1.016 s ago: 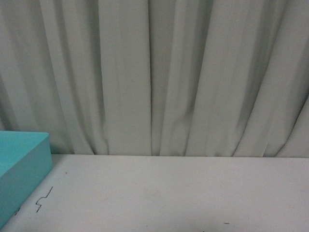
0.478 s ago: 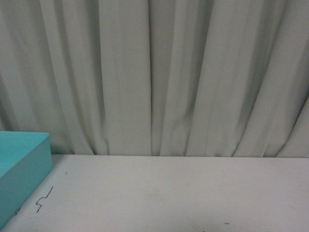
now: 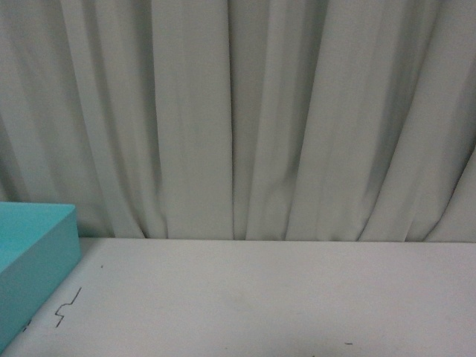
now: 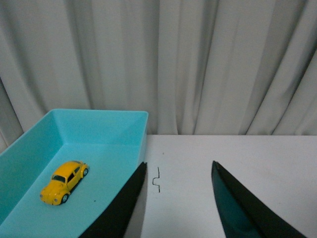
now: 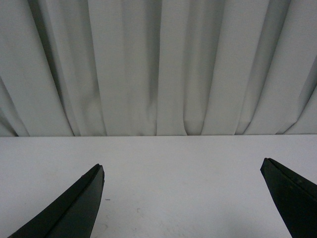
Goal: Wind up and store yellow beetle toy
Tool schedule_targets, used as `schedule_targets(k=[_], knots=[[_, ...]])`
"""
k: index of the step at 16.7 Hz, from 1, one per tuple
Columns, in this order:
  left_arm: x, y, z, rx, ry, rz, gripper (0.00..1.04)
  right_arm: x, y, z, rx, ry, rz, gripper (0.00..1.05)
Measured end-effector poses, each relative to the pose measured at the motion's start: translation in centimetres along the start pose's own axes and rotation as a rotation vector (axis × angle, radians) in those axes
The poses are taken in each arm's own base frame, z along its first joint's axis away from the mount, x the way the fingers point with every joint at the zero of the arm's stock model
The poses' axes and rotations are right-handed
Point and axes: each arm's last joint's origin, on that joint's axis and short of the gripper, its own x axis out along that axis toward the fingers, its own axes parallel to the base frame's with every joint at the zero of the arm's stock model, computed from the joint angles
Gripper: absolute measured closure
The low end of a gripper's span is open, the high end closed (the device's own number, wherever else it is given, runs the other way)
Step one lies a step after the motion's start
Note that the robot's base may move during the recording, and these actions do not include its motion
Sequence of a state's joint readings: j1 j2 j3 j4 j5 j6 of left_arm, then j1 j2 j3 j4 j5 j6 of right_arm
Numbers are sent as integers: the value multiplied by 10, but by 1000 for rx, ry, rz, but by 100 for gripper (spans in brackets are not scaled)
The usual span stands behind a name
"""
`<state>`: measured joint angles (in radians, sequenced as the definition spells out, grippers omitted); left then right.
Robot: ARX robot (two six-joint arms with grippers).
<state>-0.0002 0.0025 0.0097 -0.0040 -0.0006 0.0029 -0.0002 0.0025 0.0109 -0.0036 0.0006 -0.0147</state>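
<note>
The yellow beetle toy rests on its wheels on the floor of a turquoise box, seen in the left wrist view. My left gripper is open with nothing between its fingers; it hangs over the white table just beside the box's near wall, apart from the toy. My right gripper is open wide over bare table, holding nothing. In the front view neither arm shows, and only a corner of the turquoise box appears at the left; the toy is hidden there.
A white table runs back to a grey-white curtain. A small black squiggle mark lies on the table beside the box.
</note>
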Motion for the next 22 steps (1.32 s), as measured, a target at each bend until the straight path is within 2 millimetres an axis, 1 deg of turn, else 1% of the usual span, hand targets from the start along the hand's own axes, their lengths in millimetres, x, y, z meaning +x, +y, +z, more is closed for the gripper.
schedule_targets(k=[1, 5, 7, 8, 22], knots=[[0, 0, 0, 0, 0, 0, 56, 0, 0, 0, 0, 0, 0, 7], [0, 0, 0, 0, 0, 0, 19, 0, 0, 0, 0, 0, 0, 7], [0, 0, 0, 1, 0, 0, 5, 0, 0, 0, 0, 0, 0, 7], [0, 0, 0, 0, 0, 0, 7, 0, 0, 0, 0, 0, 0, 7], [0, 0, 0, 0, -2, 0, 7, 0, 0, 0, 0, 1, 0, 7]])
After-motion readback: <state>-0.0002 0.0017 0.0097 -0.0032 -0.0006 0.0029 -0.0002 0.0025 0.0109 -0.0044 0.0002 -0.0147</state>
